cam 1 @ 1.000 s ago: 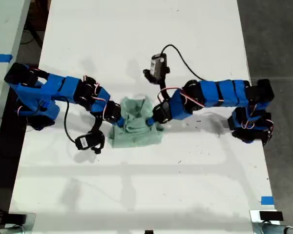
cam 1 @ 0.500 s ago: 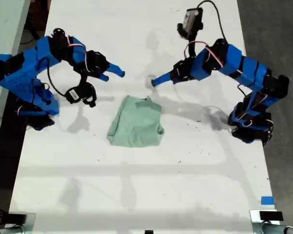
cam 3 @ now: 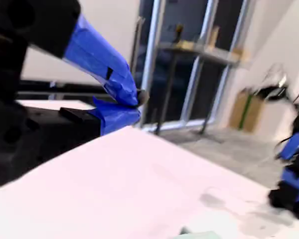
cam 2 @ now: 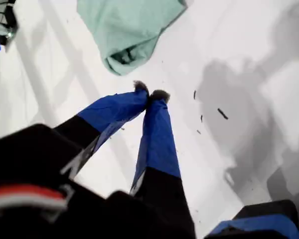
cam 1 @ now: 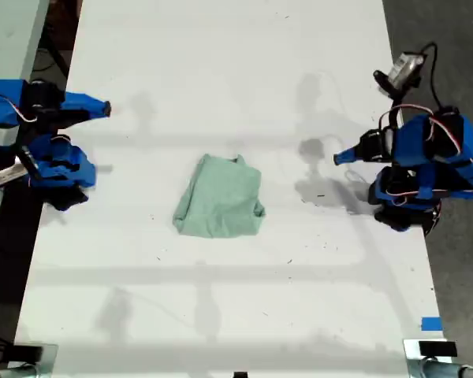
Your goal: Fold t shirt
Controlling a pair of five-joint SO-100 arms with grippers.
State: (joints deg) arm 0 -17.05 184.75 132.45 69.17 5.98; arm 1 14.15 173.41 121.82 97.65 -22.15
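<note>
The t shirt point(cam 1: 219, 197) lies as a small folded, wrinkled mint-green bundle in the middle of the white table, with no gripper touching it. My first gripper point(cam 1: 338, 158) is shut and empty at the exterior view's right, drawn back near its base and pointing toward the shirt. In the first wrist view its blue fingers meet at my first gripper point(cam 2: 150, 93), with the t shirt point(cam 2: 127, 30) well beyond them. My second gripper point(cam 1: 105, 109) is at the exterior view's left, raised and far from the cloth. The second wrist view shows my second gripper point(cam 3: 137, 102) shut and a sliver of t shirt point(cam 3: 197, 235).
The white table point(cam 1: 221, 315) runs the length of the exterior view, with dark floor point(cam 1: 449, 47) past its right edge. A second table with blue tape point(cam 1: 0, 93) stands at that view's left. A blue tape mark point(cam 1: 430, 324) sits near the lower right corner of the exterior view.
Both arms have pulled away from the t shirt toward their bases at the exterior view's sides. A second ago both grippers were at the cloth; it now lies alone, unmoved.
</note>
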